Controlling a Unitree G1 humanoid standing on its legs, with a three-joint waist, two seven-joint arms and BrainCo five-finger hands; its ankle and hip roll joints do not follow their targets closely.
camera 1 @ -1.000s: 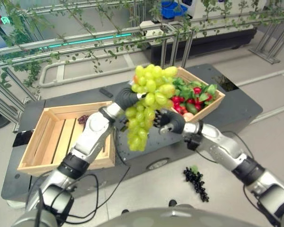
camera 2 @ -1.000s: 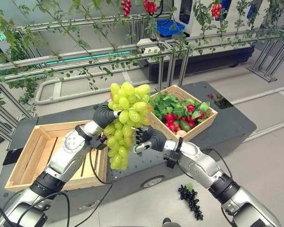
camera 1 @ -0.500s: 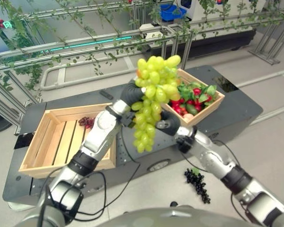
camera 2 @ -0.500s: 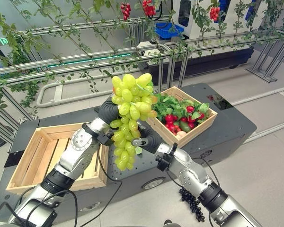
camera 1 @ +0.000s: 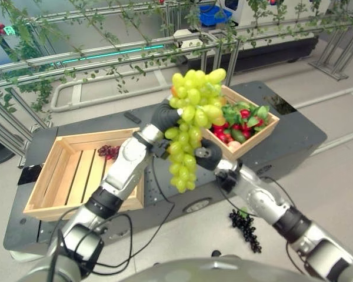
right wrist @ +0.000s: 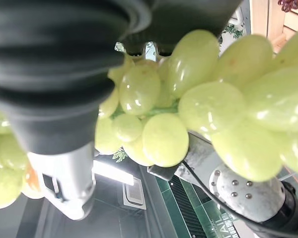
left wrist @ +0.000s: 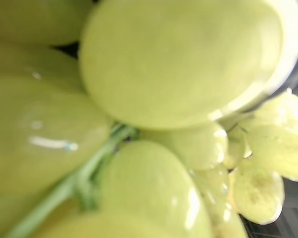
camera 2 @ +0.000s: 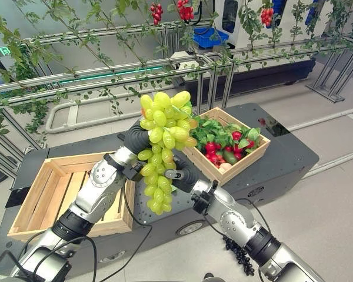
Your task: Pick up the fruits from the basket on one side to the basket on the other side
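- Grey floor and metal railings hung with leafy green vines (camera 1: 76, 56) fill the far side of the left eye view; nearer stands a low dark grey platform (camera 1: 294, 138).
- On the platform's left sits a slatted pale wooden basket (camera 1: 47, 179) with a small cluster of dark red grapes (camera 1: 107, 151) at its far end.
- On the platform's right sits a second wooden basket (camera 1: 265, 132), packed with green leaves and red fruits (camera 1: 238, 123).
- Between the two baskets, raised above the platform, hangs a large bunch of pale green grapes (camera 1: 191, 120).
- At the bunch's upper left is the left hand (camera 1: 163, 114), its dark cover against the grapes; I cannot tell from here how its fingers sit.
- At the bunch's lower right is the right hand (camera 1: 207, 157), touching the grapes, its fingers hidden behind them.
- On the floor, near the platform's front right, lies a bunch of black grapes (camera 1: 244, 226).
- Right eye view: the same green bunch hangs between the two hands, and red fruit clusters (camera 2: 185, 7) hang among the far vines.
- Left wrist view: green grapes and a green stem (left wrist: 64, 186) sit very close, so that hand's state cannot be told.
- Right wrist view: the right hand's dark ribbed cover lies against the green grapes; its fingers are not clear, so its grip cannot be told either.
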